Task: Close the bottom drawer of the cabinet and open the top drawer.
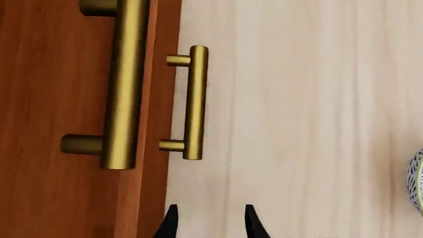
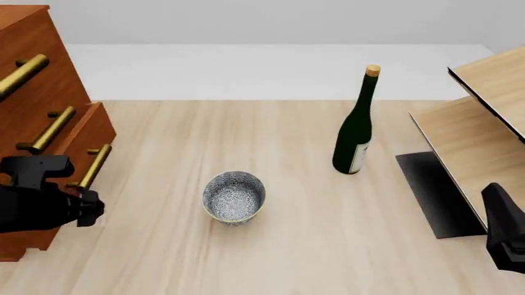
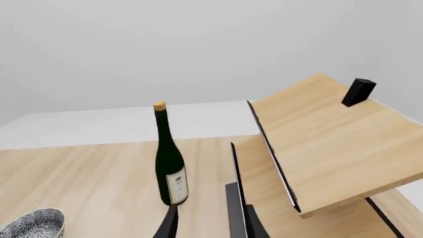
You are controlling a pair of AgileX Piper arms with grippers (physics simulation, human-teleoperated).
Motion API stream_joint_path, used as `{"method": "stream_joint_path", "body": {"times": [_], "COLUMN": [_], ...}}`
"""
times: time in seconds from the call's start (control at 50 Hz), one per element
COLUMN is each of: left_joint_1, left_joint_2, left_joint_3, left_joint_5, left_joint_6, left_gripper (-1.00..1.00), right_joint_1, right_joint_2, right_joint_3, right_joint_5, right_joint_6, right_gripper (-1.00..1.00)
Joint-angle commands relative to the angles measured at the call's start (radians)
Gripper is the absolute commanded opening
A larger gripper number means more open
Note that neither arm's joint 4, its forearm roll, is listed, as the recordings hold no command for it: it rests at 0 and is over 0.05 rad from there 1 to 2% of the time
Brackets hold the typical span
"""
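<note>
The reddish-brown cabinet (image 2: 33,31) stands at the table's left edge. Its bottom drawer (image 2: 100,132) juts out a little past the two above it, and its brass handle (image 2: 94,165) slants down the front. The top drawer (image 2: 45,43) sits flush, with its handle (image 2: 21,75) high on the left. My left gripper (image 1: 210,222) is open and empty just in front of the lower drawers. Two brass handles lie ahead of it: a near one (image 1: 126,84) and a smaller, farther one (image 1: 193,101). My right gripper (image 3: 210,223) is open and empty, far from the cabinet at the lower right.
A patterned bowl (image 2: 233,196) sits mid-table, and a dark green wine bottle (image 2: 357,132) stands behind it to the right. A pale plywood shelf unit (image 2: 484,123) on a black base (image 2: 434,190) fills the right side. The right arm (image 2: 505,236) is beside it.
</note>
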Motion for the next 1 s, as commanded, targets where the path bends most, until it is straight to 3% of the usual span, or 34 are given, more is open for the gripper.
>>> {"method": "stream_joint_path", "body": {"times": [0.02,0.28,0.3,0.66,1.0], "left_joint_1": [0.097,0.164,0.189,0.201,0.041], "left_joint_2": [-0.033,-0.106,-0.123,-0.139,-0.101], "left_joint_3": [0.031,0.057,0.068,0.072,-0.022], "left_joint_5": [-0.007,-0.001,-0.004,-0.010,0.041], "left_joint_6": [0.110,0.205,0.237,0.265,0.125], "left_gripper": [1.00,1.00,1.00,1.00,1.00], "right_joint_1": [0.000,-0.001,0.000,-0.004,-0.015], "right_joint_2": [-0.002,-0.007,-0.008,-0.008,-0.007], "right_joint_3": [0.000,-0.001,-0.001,-0.002,-0.002], "right_joint_5": [0.002,0.008,0.009,0.009,0.002], "right_joint_6": [0.001,0.005,0.005,0.009,0.000], "right_gripper": [1.00,1.00,1.00,1.00,1.00]}}
